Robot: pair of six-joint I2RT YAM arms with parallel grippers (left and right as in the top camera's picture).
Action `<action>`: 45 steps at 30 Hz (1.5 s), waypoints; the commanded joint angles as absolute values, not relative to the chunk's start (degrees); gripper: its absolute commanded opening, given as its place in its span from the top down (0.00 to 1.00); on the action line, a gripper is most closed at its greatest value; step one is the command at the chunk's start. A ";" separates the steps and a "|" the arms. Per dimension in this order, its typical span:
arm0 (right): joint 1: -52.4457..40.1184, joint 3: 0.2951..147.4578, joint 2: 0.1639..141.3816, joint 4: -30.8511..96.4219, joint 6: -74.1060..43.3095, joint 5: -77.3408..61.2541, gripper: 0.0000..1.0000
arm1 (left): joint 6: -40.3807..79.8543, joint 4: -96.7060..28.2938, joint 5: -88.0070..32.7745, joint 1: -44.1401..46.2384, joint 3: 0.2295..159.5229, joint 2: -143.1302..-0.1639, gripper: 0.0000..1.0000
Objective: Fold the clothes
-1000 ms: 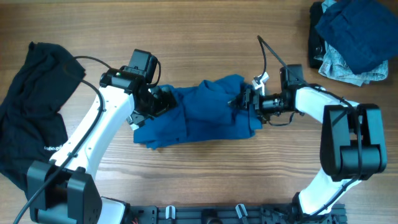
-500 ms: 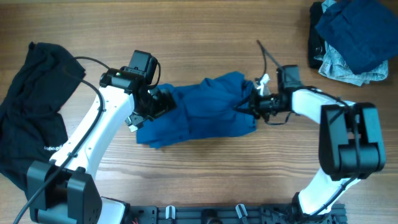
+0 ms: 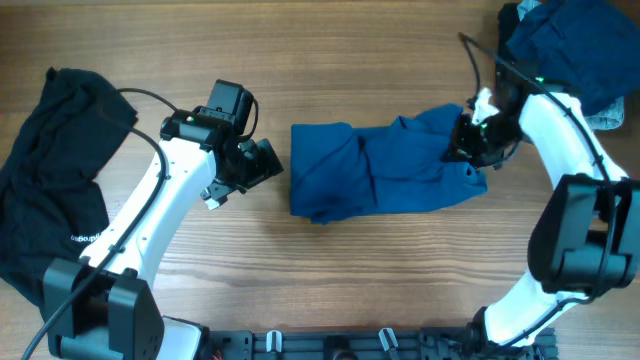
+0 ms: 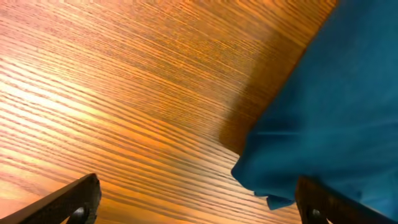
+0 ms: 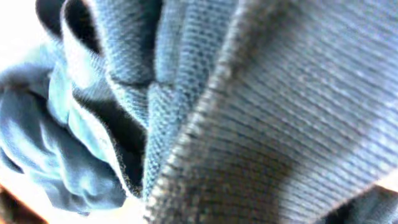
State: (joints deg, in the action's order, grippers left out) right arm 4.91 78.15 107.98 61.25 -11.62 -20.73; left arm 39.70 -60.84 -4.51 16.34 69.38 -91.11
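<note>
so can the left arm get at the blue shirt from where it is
Probably yes: the open left gripper sits just beside the shirt, with only bare table between them. The right gripper holds its far end.

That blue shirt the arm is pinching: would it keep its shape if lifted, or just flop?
Probably flop: the blue shirt lies in soft folds and bunches where the right gripper pinches it. Pulled by one edge, it would likely slide as one piece.
</note>
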 commanded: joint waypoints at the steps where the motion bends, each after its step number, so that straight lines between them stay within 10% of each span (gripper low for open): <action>1: -2.39 79.29 106.17 61.49 -13.37 -13.61 0.96 | 39.20 -60.38 -3.75 16.38 69.87 -90.98 0.00; 32: -40.53 88.60 108.75 54.92 -36.12 8.36 0.91 | 42.83 -64.77 -3.97 -7.16 69.87 -90.96 0.00; 42: -46.50 88.60 111.90 47.92 -39.07 -1.04 0.26 | 42.81 -65.01 -3.99 -7.14 69.87 -90.96 0.00; 45: -46.76 89.65 111.87 46.72 -38.17 -4.45 0.23 | 42.81 -65.34 -3.99 -7.14 69.87 -90.96 0.00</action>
State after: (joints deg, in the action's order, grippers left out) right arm -46.28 87.48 110.74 47.09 -37.95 -0.03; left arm 42.33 -64.97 -4.34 -6.87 69.38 -91.11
